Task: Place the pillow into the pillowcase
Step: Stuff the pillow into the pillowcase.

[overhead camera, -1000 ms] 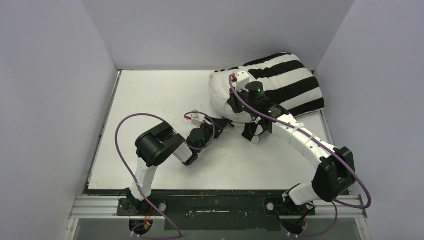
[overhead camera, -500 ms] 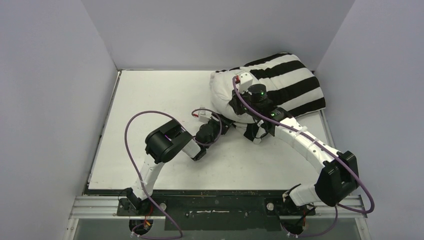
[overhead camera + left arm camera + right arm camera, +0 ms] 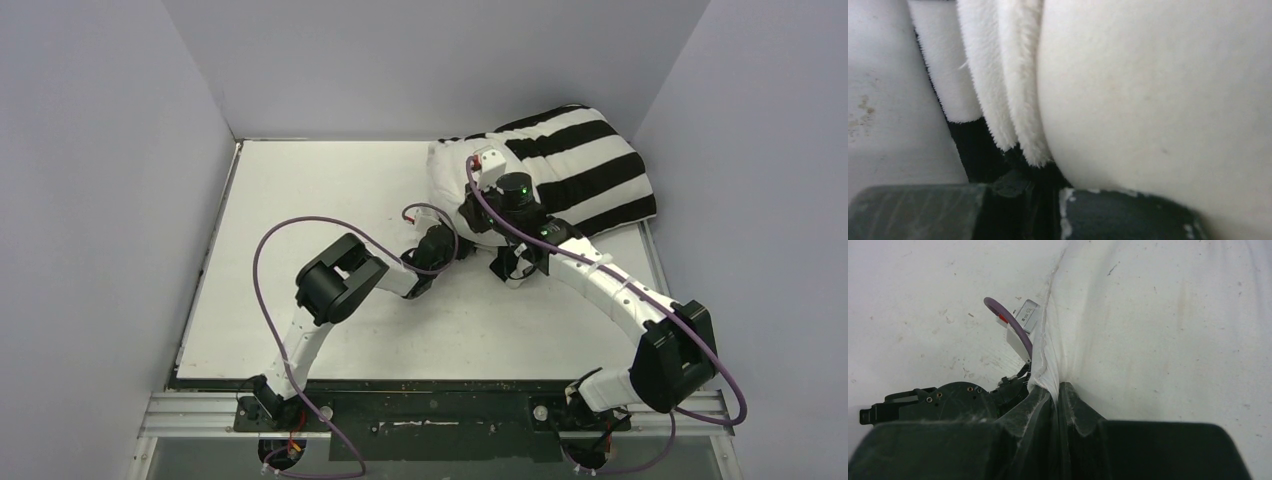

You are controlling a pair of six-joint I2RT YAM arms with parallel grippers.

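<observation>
Two closed grippers work the pillow's (image 3: 445, 190) bare left end: left gripper (image 3: 1044, 192) pinches pillowcase (image 3: 590, 165) hem, right gripper (image 3: 1058, 402) pinches pillow seam, stripes lying far-right.

Two arms meet at the half-sleeved pillow, toward one o'clock on the table (image 3: 300, 200).
The pillow (image 3: 447, 185) sticks out of the striped pillowcase (image 3: 585, 165) at its nine o'clock end. The left gripper (image 3: 458, 244) reaches the pillow's six o'clock edge, and the right gripper (image 3: 470, 214) is pressed on just above.
</observation>
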